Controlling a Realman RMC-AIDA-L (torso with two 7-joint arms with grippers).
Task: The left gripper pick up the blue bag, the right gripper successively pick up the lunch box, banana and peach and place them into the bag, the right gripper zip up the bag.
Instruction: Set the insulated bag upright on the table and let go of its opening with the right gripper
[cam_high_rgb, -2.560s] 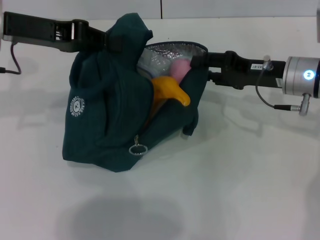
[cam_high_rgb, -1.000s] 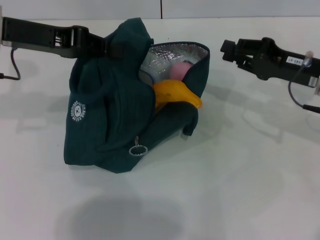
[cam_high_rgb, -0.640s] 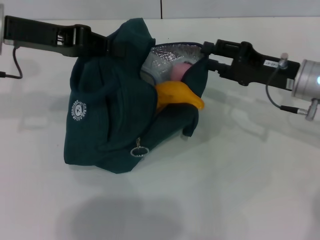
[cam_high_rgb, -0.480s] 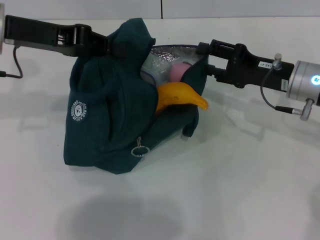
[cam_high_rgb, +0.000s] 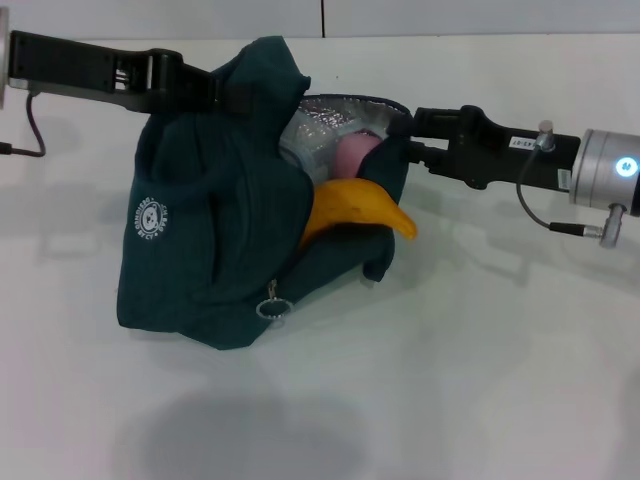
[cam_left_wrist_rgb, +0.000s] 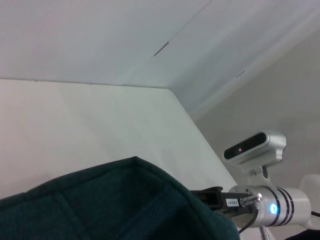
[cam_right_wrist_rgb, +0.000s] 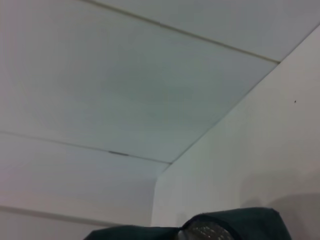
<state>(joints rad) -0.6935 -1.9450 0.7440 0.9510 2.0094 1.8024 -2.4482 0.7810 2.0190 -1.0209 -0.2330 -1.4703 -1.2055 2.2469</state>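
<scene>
The blue bag (cam_high_rgb: 200, 240) stands slumped on the white table, its foil-lined mouth facing right. My left gripper (cam_high_rgb: 222, 92) is at the bag's top left, shut on the fabric of its upper edge. The banana (cam_high_rgb: 362, 206) sticks out of the mouth, tip to the right. Above the banana, the pink peach (cam_high_rgb: 352, 152) sits inside. A pale clear corner beside the peach looks like the lunch box (cam_high_rgb: 298, 152); the rest is hidden. My right gripper (cam_high_rgb: 408, 134) is against the mouth's right rim. The ring zipper pull (cam_high_rgb: 271, 309) hangs low on the front. Teal bag fabric (cam_left_wrist_rgb: 115, 205) fills the bottom of the left wrist view.
The white table (cam_high_rgb: 480, 350) spreads in front and to the right. A black cable (cam_high_rgb: 30, 130) trails from the left arm. My right arm's silver cuff (cam_left_wrist_rgb: 272, 209) shows beyond the bag in the left wrist view. The bag's rim (cam_right_wrist_rgb: 240, 222) edges the right wrist view.
My right gripper swung back in from the right to the bag's rim. The banana's tip slid lower and farther out. The bag shifted slightly left.
</scene>
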